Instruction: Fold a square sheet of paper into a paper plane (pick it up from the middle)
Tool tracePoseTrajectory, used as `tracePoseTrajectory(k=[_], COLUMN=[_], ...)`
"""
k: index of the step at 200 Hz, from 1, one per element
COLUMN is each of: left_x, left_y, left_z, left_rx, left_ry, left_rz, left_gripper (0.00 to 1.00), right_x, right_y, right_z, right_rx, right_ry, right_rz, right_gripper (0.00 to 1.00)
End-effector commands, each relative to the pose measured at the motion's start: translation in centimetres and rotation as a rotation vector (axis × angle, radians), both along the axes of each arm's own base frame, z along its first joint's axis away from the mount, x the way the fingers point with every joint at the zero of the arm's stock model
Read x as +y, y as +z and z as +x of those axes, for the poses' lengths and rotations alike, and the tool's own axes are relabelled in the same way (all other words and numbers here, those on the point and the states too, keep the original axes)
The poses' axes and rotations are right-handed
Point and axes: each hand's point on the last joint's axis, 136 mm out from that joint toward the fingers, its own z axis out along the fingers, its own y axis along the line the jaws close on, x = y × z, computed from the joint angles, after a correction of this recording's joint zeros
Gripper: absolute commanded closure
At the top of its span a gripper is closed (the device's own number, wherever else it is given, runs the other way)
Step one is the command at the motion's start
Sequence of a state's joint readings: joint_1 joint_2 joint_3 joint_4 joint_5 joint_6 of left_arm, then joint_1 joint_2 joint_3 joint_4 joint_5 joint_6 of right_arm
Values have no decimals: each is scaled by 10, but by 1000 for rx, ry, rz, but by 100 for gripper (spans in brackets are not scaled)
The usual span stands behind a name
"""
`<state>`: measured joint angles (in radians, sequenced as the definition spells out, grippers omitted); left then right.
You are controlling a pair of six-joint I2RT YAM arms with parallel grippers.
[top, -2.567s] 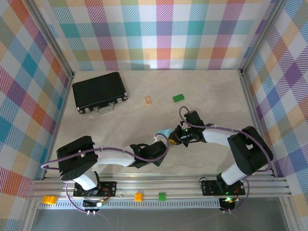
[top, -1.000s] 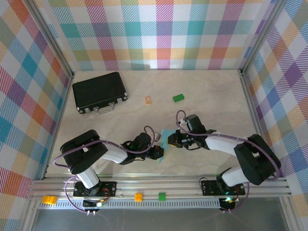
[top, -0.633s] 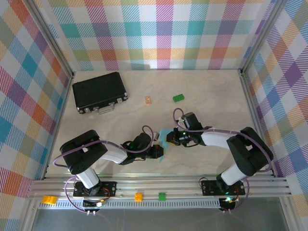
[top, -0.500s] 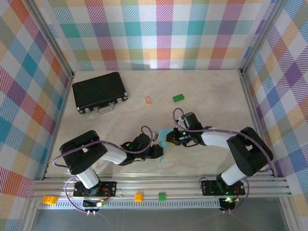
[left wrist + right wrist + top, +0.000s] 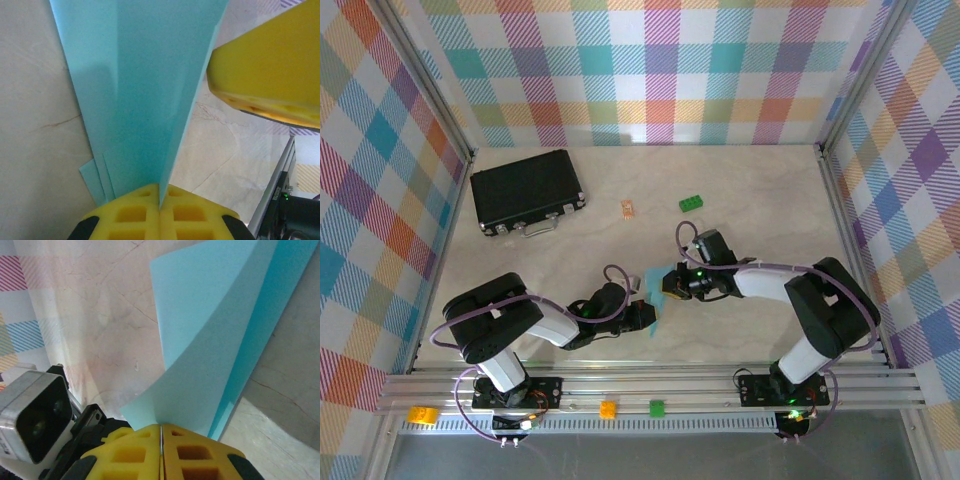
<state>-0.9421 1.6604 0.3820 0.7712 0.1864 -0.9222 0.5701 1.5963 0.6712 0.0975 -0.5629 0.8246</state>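
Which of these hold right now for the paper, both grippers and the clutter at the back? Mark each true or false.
1. The left gripper and right gripper are both shut on the light blue paper. True.
2. The paper is a single unfolded sheet. False: it shows folded, overlapping layers.
3. The black case stands open. False: its lid is shut.
4. The green brick lies on the table, apart from the case. True.
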Motion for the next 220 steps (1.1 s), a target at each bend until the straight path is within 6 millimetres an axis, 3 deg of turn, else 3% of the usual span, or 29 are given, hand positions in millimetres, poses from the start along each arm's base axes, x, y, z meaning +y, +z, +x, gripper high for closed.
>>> tracePoseTrajectory(k=[1,114,220], left_x=[37,58,60], left_y=[-44,-57,-65], left_z=[-17,-19,-21], left_rx=[111,158,187], left_ry=[66,154,159], left_rz=[170,224,252], left_gripper=[100,100,100], right_x=[9,24,19], right_y=[7,-8,-32], right_z=[4,13,13], right_rx=[-11,38,91], right_ry=[37,73,63], right_rz=[36,56,-2], right_gripper=[89,90,91])
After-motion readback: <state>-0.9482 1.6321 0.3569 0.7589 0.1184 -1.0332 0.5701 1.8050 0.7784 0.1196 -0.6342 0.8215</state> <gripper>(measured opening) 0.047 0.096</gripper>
